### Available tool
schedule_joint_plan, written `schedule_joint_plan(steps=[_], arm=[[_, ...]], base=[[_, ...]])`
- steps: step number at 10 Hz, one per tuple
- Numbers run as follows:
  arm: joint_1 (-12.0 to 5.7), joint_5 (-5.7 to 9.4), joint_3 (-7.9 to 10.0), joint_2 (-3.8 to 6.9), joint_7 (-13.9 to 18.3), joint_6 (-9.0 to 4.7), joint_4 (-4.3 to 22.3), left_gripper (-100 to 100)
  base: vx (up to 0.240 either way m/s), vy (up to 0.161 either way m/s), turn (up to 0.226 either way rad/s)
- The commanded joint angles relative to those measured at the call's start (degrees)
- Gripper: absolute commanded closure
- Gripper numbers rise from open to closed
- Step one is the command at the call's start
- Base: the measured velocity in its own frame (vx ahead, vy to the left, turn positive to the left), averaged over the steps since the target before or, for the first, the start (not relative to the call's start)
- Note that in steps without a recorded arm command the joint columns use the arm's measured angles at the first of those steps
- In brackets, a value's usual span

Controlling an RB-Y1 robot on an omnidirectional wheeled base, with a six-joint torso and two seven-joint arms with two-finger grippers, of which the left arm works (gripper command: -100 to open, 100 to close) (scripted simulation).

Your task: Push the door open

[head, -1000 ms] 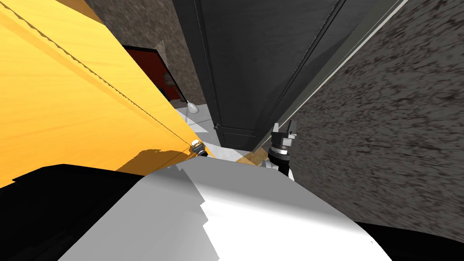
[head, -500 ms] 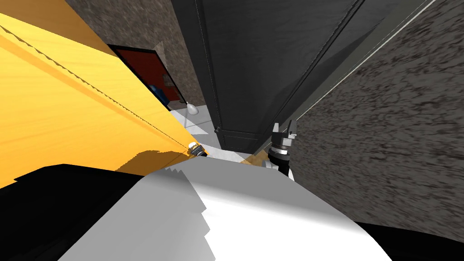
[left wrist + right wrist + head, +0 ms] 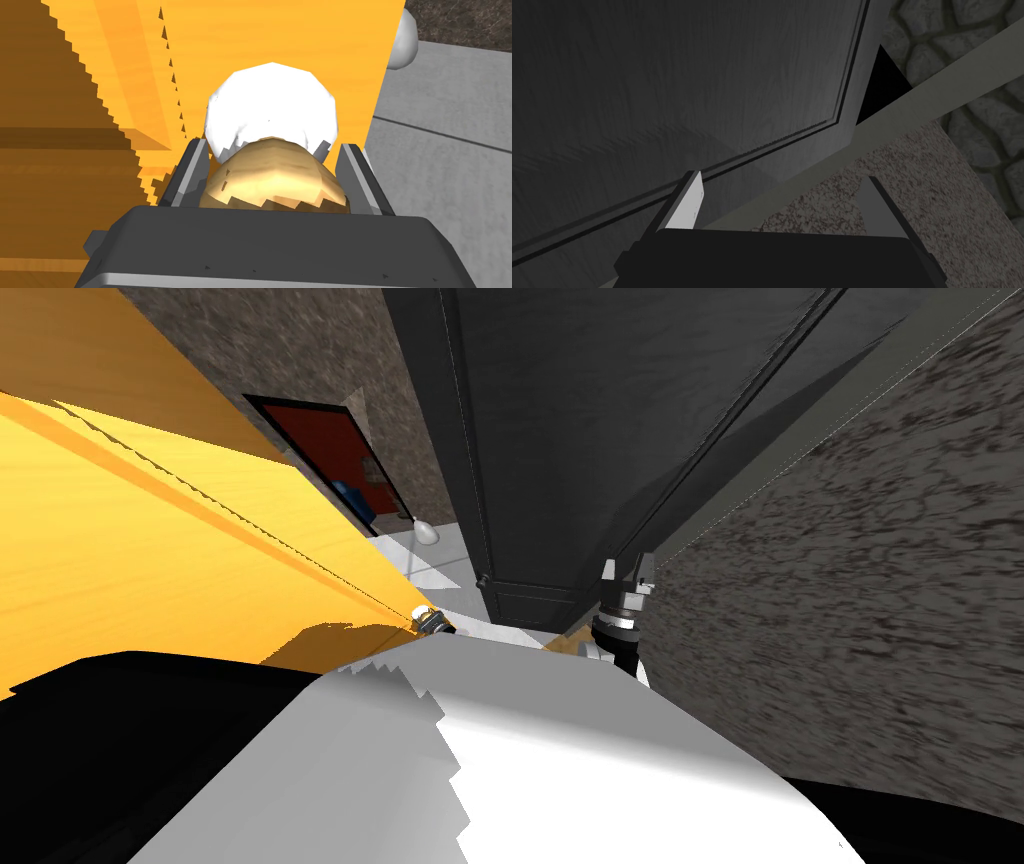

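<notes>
Since the earlier frames, the orange door [image 3: 150, 558] has been swung further away from the body. Its free edge has retreated, and more of the red panel [image 3: 325, 448] and a blue object [image 3: 350, 496] beyond that edge has been uncovered. Part of the shift is shared by the whole head view and is attributed to the robot's own advance. The opening past the orange door is judged to be widening, so the push is taken to be effective. The task is assessed as partly done.

The left end effector [image 3: 274, 145] is held at the knob [image 3: 271, 107], on the near face of the orange door close to its free edge. Its fingers [image 3: 191, 167] are spread to full width and bracket the tan base [image 3: 272, 180] of the knob; firm contact cannot be confirmed. A second, grey knob [image 3: 406, 39] is seen just past the free edge of the orange door.

The right end effector [image 3: 628, 578] is carried well apart from the orange door, raised before a dark grey panelled door [image 3: 662, 75]. Its fingers are spread and nothing is held between them
</notes>
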Motion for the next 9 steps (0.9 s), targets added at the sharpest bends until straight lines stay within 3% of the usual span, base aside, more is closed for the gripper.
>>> schedule_joint_plan(steps=[1,2,3,4,5,9], arm=[[0.14,1.32,1.45,0.96,-0.92,-1.25,-1.06,100],[-0.16,2.11,2.27,1.41,-1.17,-2.15,-0.82,100],[-0.16,2.11,2.27,1.41,-1.17,-2.15,-0.82,100],[-0.68,3.47,3.67,2.05,-1.6,-3.68,-0.4,100],[-0.87,3.97,4.18,2.25,-1.76,-4.23,-0.25,100],[-1.68,6.11,6.38,2.89,-2.43,-6.63,0.4,100]], base=[[0.062,0.224,-0.213],[0.053,0.22,-0.144],[0.041,0.154,-0.051],[0.059,0.145,-0.135],[0.031,0.152,-0.12],[0.026,0.115,-0.085]])
